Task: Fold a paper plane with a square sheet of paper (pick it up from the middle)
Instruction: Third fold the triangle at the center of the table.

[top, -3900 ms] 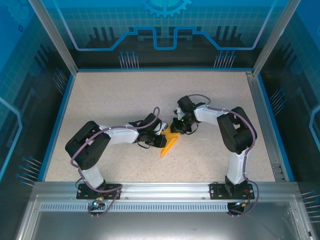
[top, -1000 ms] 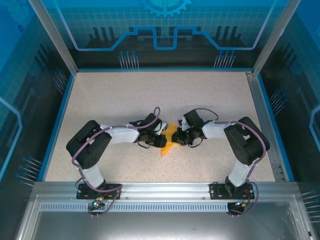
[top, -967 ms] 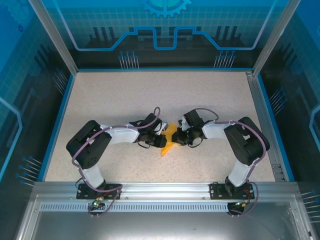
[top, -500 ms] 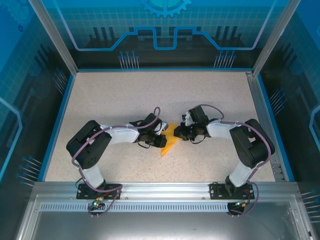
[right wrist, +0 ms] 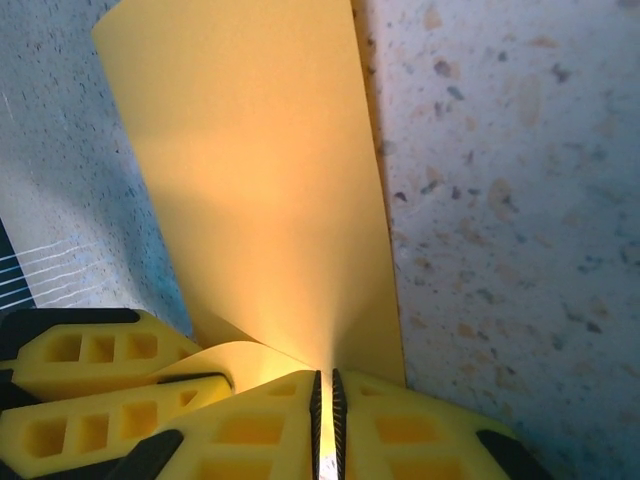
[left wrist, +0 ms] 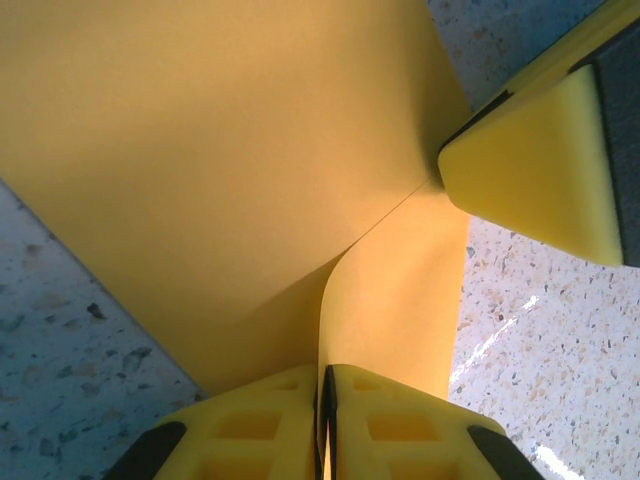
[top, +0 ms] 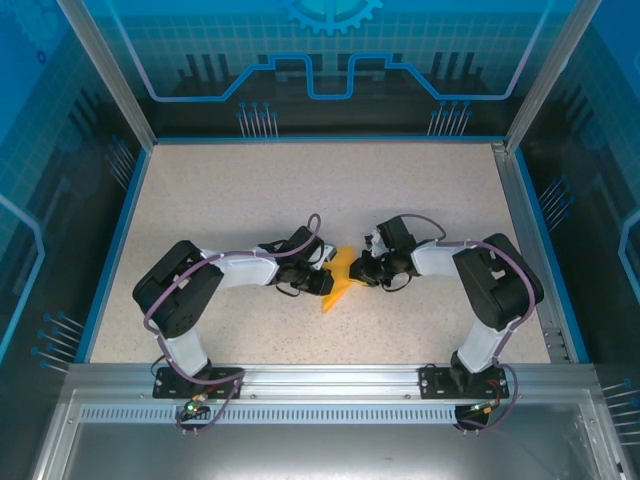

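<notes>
The sheet of paper (top: 338, 281) sits just below the centre of the top view, on the table (top: 250, 190). The left gripper (top: 324, 275) touches it on its left and the right gripper (top: 357, 272) on its right. Its lower tip points toward the lower left and seems to rest on the table.

In the left wrist view the paper spreads across the upper left and runs down between that gripper's fingers (left wrist: 260, 420) at the bottom edge. A finger of the other gripper (left wrist: 535, 165) touches the paper's edge at the upper right.

Speckled beige tabletop (top: 250, 190), blue edging (top: 320, 139), aluminium frame posts (top: 105, 75), blue circuit-pattern back panel (top: 330, 50).
</notes>
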Tool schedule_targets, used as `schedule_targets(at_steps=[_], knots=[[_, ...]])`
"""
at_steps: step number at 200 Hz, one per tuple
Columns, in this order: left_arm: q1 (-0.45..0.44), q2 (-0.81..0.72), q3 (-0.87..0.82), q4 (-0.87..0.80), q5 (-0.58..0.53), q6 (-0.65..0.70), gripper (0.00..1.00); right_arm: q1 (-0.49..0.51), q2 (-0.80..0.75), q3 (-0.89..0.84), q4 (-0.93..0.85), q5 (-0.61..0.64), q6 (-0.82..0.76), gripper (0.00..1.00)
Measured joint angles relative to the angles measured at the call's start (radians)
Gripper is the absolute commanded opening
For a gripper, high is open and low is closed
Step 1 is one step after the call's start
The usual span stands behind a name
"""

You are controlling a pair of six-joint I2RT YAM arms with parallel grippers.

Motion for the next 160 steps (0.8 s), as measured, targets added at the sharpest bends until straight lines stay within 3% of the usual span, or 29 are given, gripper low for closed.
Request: schedule_targets(at_steps=[117, 160], knots=[[0.0, 0.0, 0.0, 0.0, 0.0, 0.0, 0.13, -0.027, 0.01, 0.006, -0.02, -0.007, -0.023, 0.14], [0.0, 0.0, 0.0, 0.001, 0.0, 0.0, 0.13, -0.018, -0.068, 0.006, -0.051, -0.014, -0.026, 0.15]])
